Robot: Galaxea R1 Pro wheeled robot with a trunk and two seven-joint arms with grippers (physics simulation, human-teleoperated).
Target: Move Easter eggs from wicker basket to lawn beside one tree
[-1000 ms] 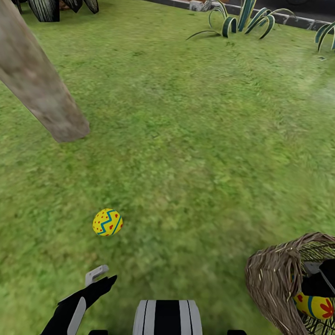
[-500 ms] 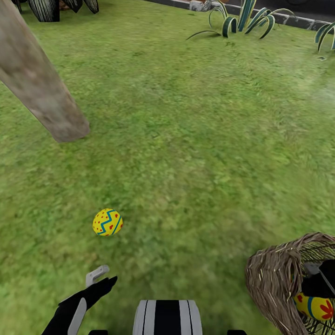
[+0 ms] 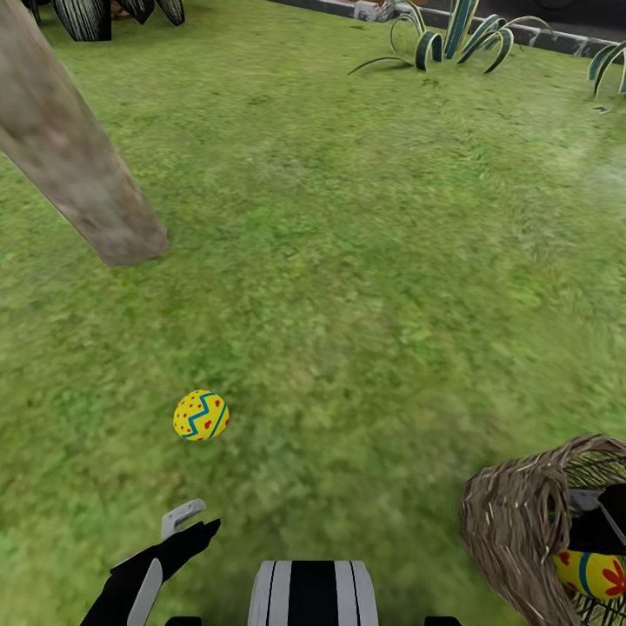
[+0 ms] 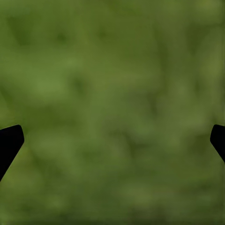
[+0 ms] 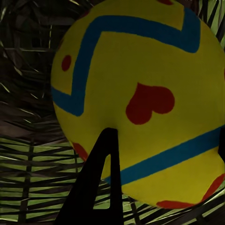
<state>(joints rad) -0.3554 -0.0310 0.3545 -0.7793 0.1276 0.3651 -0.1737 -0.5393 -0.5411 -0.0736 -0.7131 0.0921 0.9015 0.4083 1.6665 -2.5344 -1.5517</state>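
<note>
Eggs are in two places. One egg [image 3: 201, 416] lies on the lawn [image 3: 365, 261], in front of the left gripper [image 3: 187, 520] and between it and the tree [image 3: 74, 183]. It is near the trunk but not touching it. Another egg [image 3: 591, 574] sits inside the basket [image 3: 513, 522], which is tipped on the grass at the robot's right side.

The right gripper [image 3: 600, 522] reaches into the basket, so the right arm is the one close to this egg. In the right wrist view the egg [image 5: 140, 93] is very close, right ahead between the fingers. One dark finger [image 5: 96, 183] lies across its front, and a bit of the other shows at the edge. I think the gripper is open around the egg, but I cannot tell if it is squeezing yet. The egg looks round from here, so I cannot tell which way its long side points.

The left wrist view shows blurry grass with two finger tips wide apart, so the left gripper [image 4: 112, 140] is open and holds nothing. The head view shows the tree and the egg on the lawn; the wrist views do not
</note>
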